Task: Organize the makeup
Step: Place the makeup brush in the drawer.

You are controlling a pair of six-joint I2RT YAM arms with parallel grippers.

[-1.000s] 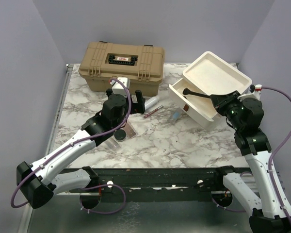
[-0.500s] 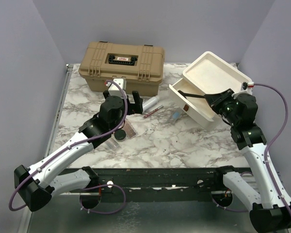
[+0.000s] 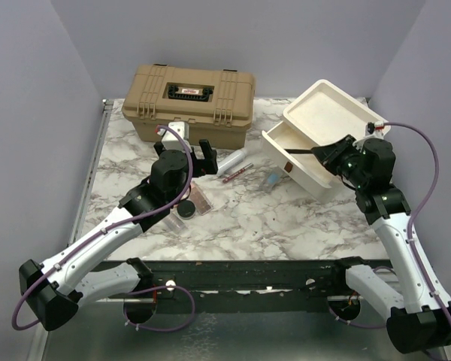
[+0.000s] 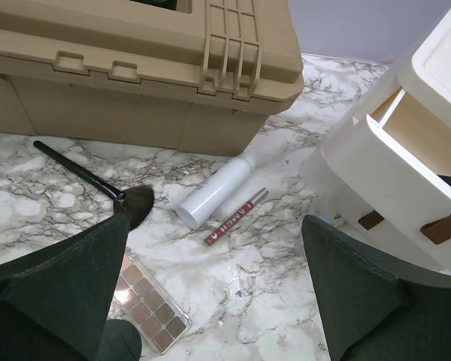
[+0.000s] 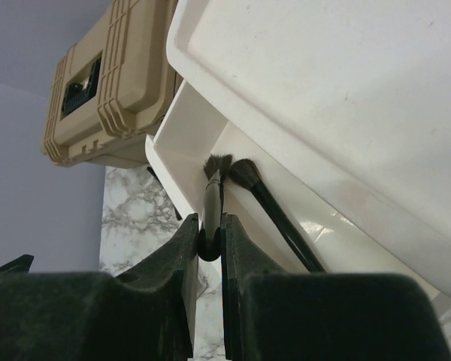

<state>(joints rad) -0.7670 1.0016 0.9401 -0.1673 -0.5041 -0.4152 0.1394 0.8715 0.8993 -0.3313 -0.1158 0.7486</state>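
The left hand (image 4: 216,248) is open, its two dark fingers (image 4: 68,293) spread wide with nothing between them, poised above the marble desk (image 4: 270,301). Right under its left finger lies an eyeshadow palette (image 4: 146,301) of brown shades, with a round dark compact (image 3: 186,210) just nearer the arm. A little ahead of the fingertips, in the gap between them, a slim red-lettered stick (image 4: 237,216) lies slanted on the desk, and just beyond it is the pale tube (image 4: 214,192), roughly parallel and a little apart from it. Ahead and to the left, a loose brush (image 4: 98,180) lies with its flared head pointing back toward the hand and its thin handle running away to the left. Off to the right of the stick, a light-blue piece (image 3: 273,178) sits near the foot of the white drawer box (image 4: 391,180). Farthest out, the closed tan case (image 4: 135,68) stands behind the tube and the loose brush. The right hand (image 5: 210,244) is clamped on a held brush (image 5: 210,203), its fingers pinching the handle. Straight ahead of it, the bristles reach into the open drawer (image 5: 188,143) of the white box, beside the head of a second brush (image 5: 274,210) lying in that drawer.
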